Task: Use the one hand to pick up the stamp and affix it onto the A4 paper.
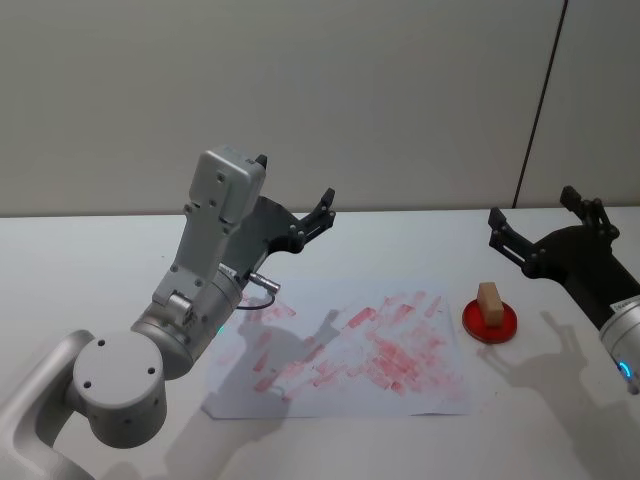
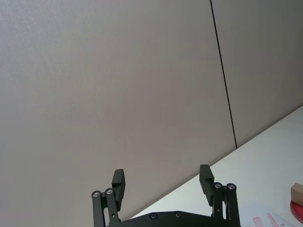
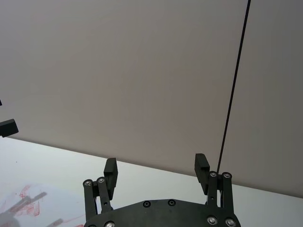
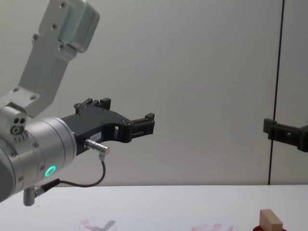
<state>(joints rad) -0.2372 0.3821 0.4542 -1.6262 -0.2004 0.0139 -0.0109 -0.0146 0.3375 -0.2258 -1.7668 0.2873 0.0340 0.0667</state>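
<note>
Here, the stamp (image 1: pixel 489 303), a pale wooden block, stands on the round red ink pad (image 1: pixel 490 323), which sits on the white desk (image 1: pixel 100 260) just beside the right edge of the A4 paper (image 1: pixel 340 395). The sheet lies flat in the middle of the desk, and smeared red and pink prints cover much of it. The left gripper (image 1: pixel 295 178) is raised off the desk above the sheet's far left part. It points up toward the back wall with its jaws spread wide apart. The right gripper (image 1: pixel 530 205) hangs in the air beyond the ink pad and a little to its right, well apart from the stamp, and its jaws are likewise spread. In the chest view the stamp (image 4: pixel 270 221) shows low at the right, well below both raised grippers.
</note>
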